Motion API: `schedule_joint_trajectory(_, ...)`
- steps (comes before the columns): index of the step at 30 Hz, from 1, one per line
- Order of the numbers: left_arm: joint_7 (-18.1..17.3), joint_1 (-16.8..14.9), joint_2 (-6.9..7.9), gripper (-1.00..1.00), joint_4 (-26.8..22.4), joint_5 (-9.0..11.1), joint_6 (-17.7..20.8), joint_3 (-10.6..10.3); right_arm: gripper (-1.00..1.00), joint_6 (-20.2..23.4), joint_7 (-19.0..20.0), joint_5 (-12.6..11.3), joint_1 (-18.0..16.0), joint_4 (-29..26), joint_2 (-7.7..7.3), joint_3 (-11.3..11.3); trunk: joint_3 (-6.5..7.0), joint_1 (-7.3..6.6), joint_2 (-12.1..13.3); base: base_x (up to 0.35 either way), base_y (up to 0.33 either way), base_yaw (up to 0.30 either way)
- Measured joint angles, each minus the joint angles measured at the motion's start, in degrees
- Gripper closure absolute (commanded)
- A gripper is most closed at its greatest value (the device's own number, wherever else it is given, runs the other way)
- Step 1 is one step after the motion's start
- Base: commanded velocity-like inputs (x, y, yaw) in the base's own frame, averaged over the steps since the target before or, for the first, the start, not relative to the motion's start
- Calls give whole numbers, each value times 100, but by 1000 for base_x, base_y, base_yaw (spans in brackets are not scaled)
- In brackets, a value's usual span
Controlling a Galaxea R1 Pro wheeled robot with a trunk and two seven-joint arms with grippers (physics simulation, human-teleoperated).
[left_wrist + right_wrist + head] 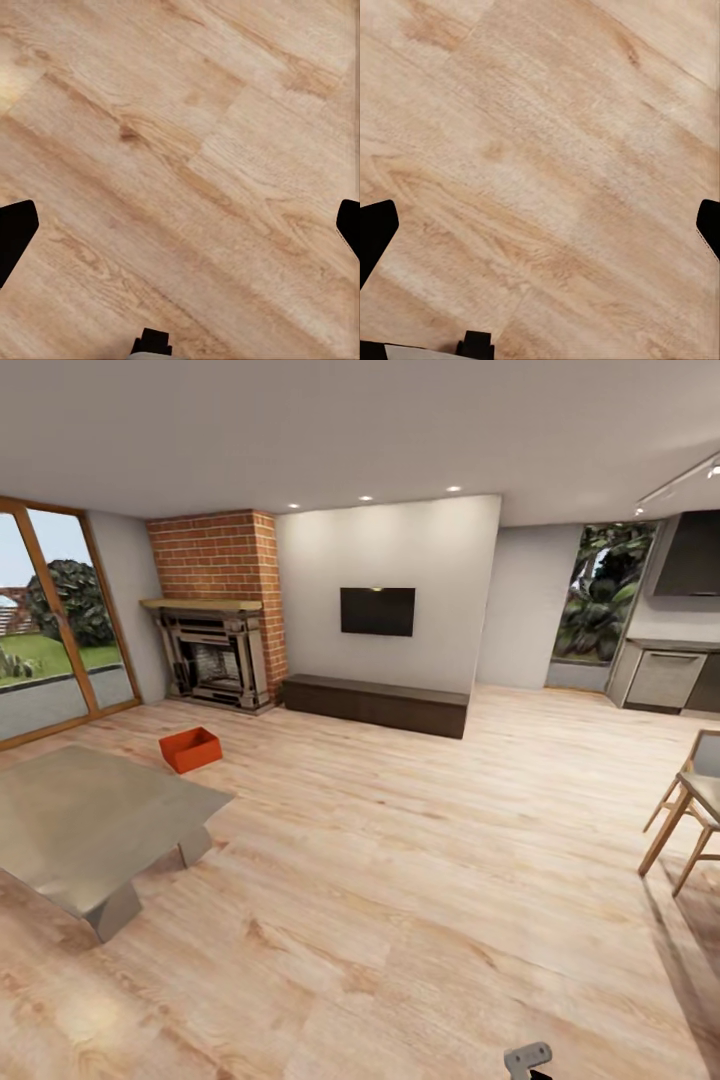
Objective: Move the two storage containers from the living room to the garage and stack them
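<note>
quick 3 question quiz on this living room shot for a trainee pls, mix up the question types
1. True or false: the red-orange storage container stands on the glass coffee table.
2. Which is nearest the container? A) the brick fireplace B) the wooden chair C) the kitchen cabinets
3. Fill in: both wrist views look down on light ____ flooring, with each gripper's fingers spread wide apart.

Key:
1. False; it stands on the wood floor beyond the table.
2. A
3. wood-plank
</note>
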Motion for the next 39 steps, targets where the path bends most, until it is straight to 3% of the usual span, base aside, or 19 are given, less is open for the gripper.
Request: schedule_joint_trajectory(39,-2,0,1,-100,0,0,0,0,-100,0,0,0,3,0,0,0,0,0,0,328,-105,0)
